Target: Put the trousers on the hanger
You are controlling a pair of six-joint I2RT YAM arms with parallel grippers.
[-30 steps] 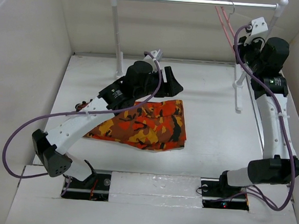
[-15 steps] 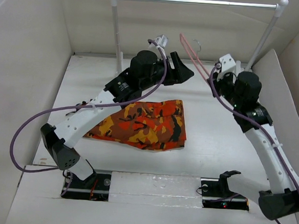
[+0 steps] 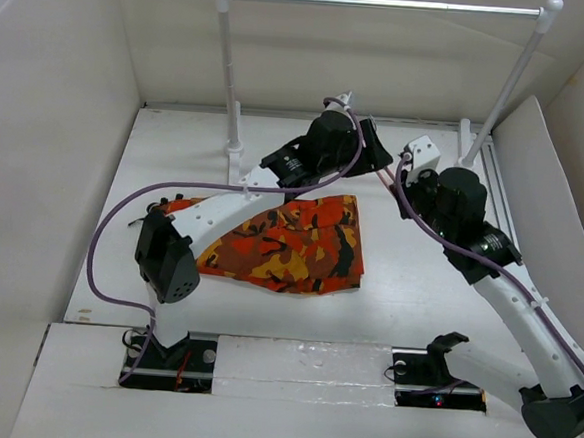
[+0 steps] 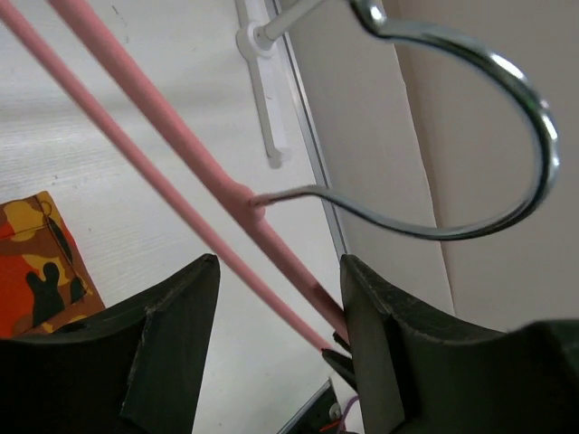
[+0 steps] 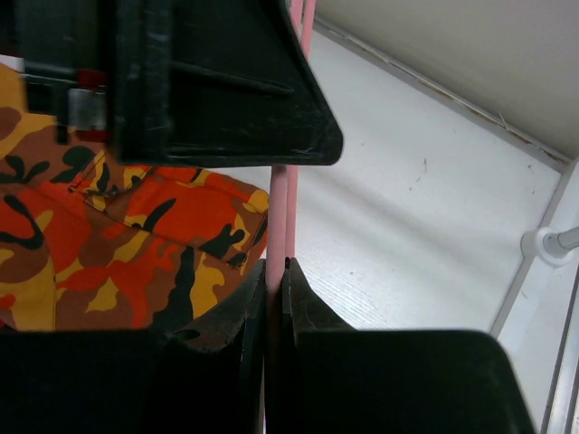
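**Right pincer point(image 5: 276, 271) clamped on the hanger point(image 5: 279, 208); left pincer point(image 4: 279, 267) spread around it**

Your right pincer is closed tight on one of the hanger's thin pink bars. In the right wrist view the two fingers meet on the bar, which runs straight up out of them. Just above those fingers the bar goes behind the dark body of your left pincer, so the two pincers sit very near each other.

Your left pincer is spread wide and has hold of nothing. In the left wrist view both pink bars run slantwise through the gap between its fingers. The lower end goes behind one finger; you cannot tell whether it touches there. The silver hook point(image 4: 452, 231) curls free beyond the fingertips, hooked on nothing.

From above, both pincers meet over the far middle of the worktop point(image 3: 419, 268), well below the metal rail point(image 3: 387, 2).

The trousers point(image 3: 290, 241) lie in a flat, folded heap on the worktop. They are just on the near side of the pincers and lower, with their far edge almost under your left pincer. Neither pincer touches them, and the hanger hangs apart from the cloth.
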